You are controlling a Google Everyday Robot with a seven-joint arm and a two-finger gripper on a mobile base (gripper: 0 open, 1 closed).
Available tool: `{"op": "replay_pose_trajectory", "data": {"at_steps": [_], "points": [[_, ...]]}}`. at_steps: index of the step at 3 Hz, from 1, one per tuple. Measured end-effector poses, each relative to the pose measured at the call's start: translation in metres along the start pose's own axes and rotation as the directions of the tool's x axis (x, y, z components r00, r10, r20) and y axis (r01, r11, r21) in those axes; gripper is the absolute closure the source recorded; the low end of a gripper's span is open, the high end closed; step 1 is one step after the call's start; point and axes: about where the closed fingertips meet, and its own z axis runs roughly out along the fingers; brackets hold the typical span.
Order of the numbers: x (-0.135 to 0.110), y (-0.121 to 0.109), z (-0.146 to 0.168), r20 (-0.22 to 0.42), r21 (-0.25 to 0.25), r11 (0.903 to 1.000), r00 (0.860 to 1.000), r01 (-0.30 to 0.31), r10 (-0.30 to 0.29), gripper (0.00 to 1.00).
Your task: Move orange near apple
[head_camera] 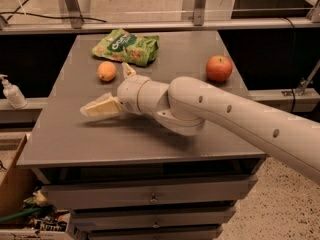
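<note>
The orange (107,70) is a small yellow-orange fruit on the grey table (70,139), at the back left, just in front of a green bag. The apple (219,68) is larger and red-orange, and sits at the back right of the table. My gripper (105,87) hovers over the left middle of the table, just in front of the orange and to its right. It is open and empty: one finger (100,106) points left, the other (128,70) points up beside the orange. My arm reaches in from the right.
A green snack bag (126,46) lies at the table's back left, behind the orange. A soap dispenser bottle (11,91) stands on a ledge left of the table. Drawers are below the tabletop. A cardboard box (12,184) sits on the floor at the left.
</note>
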Motion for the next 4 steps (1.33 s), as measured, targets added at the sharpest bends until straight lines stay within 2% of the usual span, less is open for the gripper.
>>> {"op": "replay_pose_trajectory", "data": {"at_steps": [2, 4], "points": [[-0.007, -0.015, 0.014, 0.003, 0.069, 0.9972, 1.0, -0.027, 0.027, 0.0], [0.008, -0.038, 0.042, -0.037, 0.112, 0.9935, 0.999, -0.021, 0.025, 0.0]]}}
